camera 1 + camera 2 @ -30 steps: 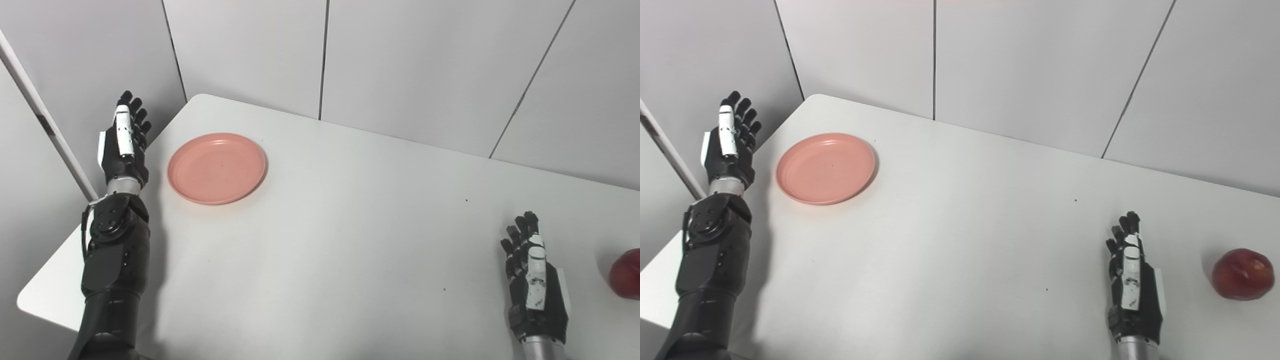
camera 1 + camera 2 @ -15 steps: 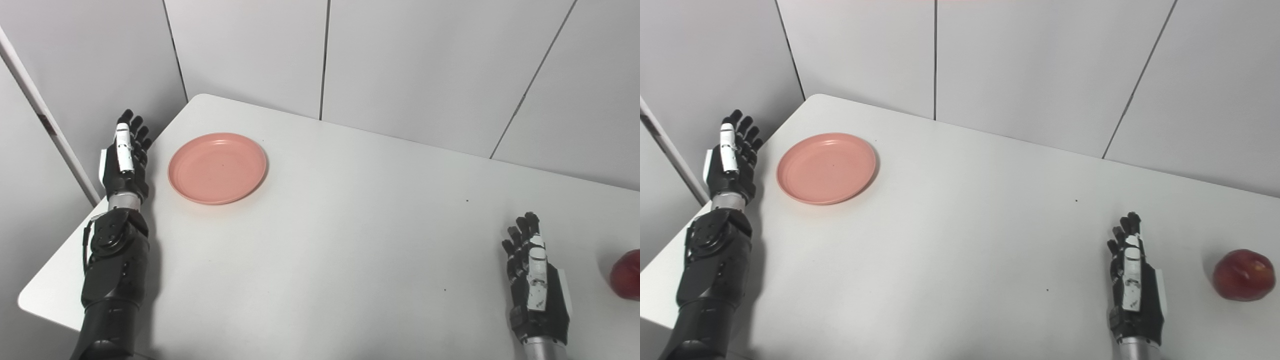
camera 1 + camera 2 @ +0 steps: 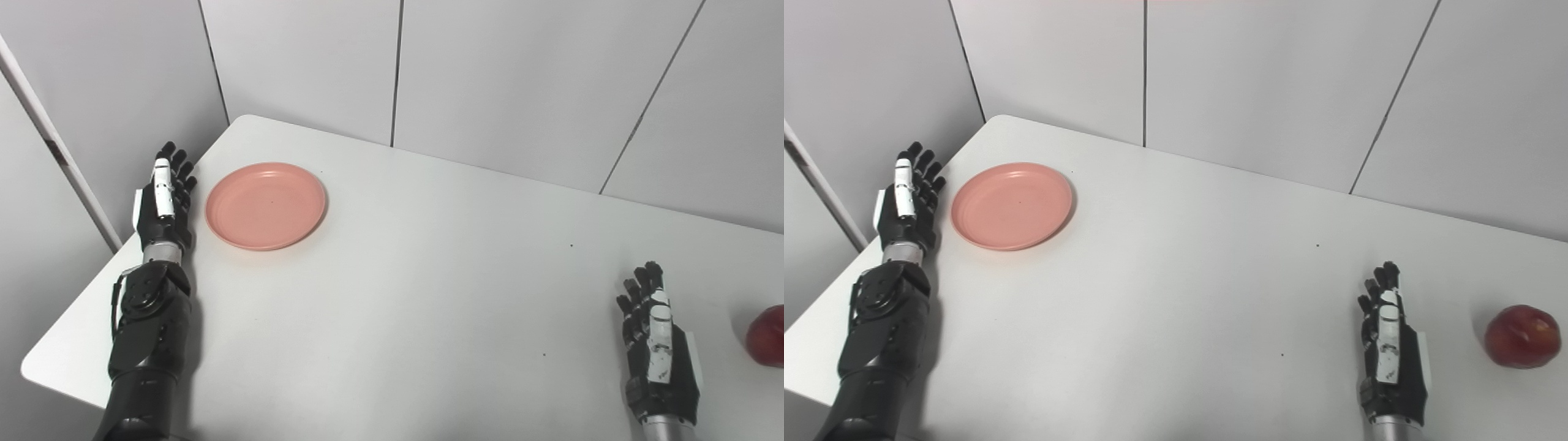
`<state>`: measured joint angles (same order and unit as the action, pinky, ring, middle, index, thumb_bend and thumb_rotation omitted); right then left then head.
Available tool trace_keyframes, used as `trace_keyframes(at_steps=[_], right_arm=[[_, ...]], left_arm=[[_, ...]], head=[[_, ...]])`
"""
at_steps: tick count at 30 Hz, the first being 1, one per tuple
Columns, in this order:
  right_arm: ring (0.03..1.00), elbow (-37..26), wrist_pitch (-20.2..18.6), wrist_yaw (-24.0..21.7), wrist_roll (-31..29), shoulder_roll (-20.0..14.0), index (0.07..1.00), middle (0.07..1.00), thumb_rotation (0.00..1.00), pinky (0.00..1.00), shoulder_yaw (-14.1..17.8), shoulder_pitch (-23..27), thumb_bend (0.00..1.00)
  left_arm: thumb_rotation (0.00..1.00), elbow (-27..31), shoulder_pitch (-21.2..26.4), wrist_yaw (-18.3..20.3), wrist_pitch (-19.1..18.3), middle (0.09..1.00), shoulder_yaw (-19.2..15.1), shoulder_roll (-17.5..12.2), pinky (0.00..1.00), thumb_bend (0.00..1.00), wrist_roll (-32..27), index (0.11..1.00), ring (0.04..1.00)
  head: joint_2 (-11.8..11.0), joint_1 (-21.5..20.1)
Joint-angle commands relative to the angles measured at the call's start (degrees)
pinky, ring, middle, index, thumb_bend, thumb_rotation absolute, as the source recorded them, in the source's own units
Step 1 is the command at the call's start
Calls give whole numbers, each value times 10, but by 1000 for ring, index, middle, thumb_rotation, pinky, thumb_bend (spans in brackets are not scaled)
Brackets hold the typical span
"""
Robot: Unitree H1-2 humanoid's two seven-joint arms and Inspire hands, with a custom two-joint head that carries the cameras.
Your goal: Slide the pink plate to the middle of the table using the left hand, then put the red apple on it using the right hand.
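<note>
The pink plate (image 3: pixel 265 205) lies empty at the far left of the white table (image 3: pixel 429 294). My left hand (image 3: pixel 163 199) stands edge-up just left of the plate, open and empty, a small gap from its rim. The red apple (image 3: pixel 1522 336) sits at the table's right side, cut by the picture edge in the left eye view (image 3: pixel 768 335). My right hand (image 3: pixel 1390 349) rests open and empty on the table, left of the apple and apart from it.
Grey wall panels (image 3: pixel 490 79) stand behind the table. The table's left edge (image 3: pixel 79 306) runs close beside my left arm. A white strut (image 3: pixel 55 147) leans at the far left.
My left hand has come down and to the right, closer to the plate's left rim. The plate, the apple and my right hand have stayed put.
</note>
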<state>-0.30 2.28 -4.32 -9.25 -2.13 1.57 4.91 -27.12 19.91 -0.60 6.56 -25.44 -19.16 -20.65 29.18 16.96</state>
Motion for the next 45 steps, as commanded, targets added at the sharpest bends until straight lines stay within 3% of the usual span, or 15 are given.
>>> trace_keyframes(at_steps=[1,13,35,45], right_arm=[[1000,-15,14,-2,1,-1,1000,1000,1000,1000,3,10,233],[1000,-16,10,-4,0,-2,1000,1000,1000,1000,2,10,233],[1000,-9,16,-5,-9,2,1000,1000,1000,1000,3,11,232],[1000,-9,15,-6,-3,2,1000,1000,1000,1000,-1,11,238]], left_arm=[[1000,6,7,14,15,951,10,-16,976,361,11,917,968],[1000,6,8,28,2,985,23,-8,994,362,0,971,987],[1000,-55,30,49,23,974,61,-3,1000,379,11,953,981],[1000,-13,29,45,-8,965,79,19,988,379,14,943,968]], head=[[1,0],[2,0],[0,-5],[-1,-10]])
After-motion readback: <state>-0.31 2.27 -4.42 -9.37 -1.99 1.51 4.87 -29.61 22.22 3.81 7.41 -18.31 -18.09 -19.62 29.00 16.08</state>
